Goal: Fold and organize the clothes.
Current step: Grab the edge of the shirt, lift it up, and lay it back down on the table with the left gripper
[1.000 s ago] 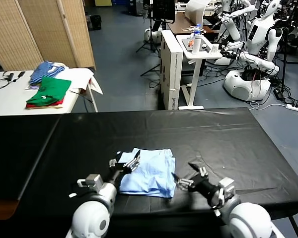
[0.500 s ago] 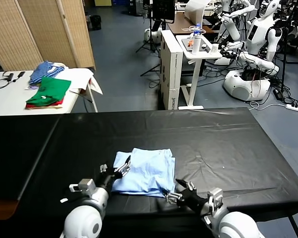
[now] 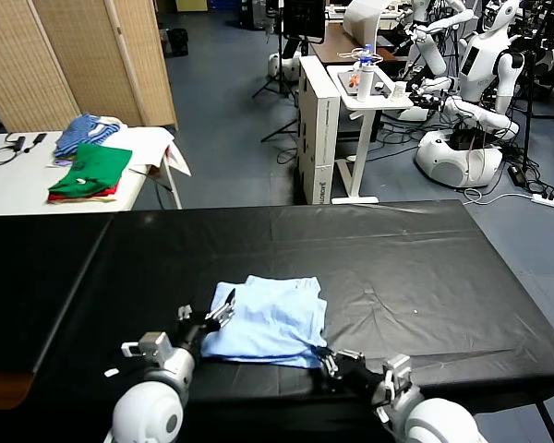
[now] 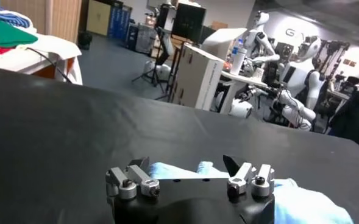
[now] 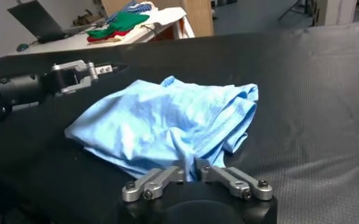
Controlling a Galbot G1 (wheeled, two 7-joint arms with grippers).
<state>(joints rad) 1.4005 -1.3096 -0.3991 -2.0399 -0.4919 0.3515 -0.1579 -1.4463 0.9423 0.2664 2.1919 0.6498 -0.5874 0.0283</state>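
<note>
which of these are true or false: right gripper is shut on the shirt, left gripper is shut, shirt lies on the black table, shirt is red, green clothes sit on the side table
1. The right gripper is shut on the shirt. True: its fingers pinch the near edge.
2. The left gripper is shut. False: its jaws stand wide open at the shirt's left edge, holding nothing.
3. The shirt lies on the black table. True.
4. The shirt is red. False: it is pale blue.
5. Green clothes sit on the side table. True: folded, on top of something red.
</note>
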